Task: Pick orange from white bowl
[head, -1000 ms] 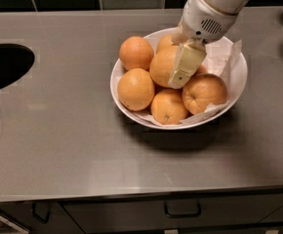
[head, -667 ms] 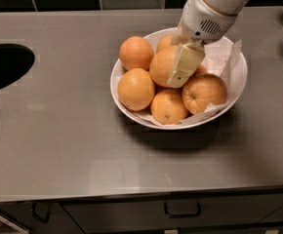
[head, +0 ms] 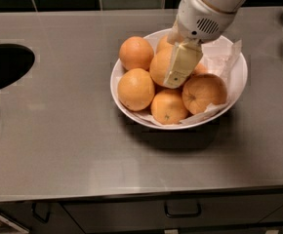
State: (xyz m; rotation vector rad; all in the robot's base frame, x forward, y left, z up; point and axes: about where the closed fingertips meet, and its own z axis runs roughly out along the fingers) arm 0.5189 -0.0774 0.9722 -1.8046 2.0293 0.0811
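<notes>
The gripper (head: 173,77) is seen down in the white bowl (head: 241,77), against the middle orange (head: 158,65); it is part open

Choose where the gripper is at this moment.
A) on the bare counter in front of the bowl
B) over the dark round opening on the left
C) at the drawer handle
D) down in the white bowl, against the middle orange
D: the gripper is down in the white bowl, against the middle orange of the pile.
</notes>
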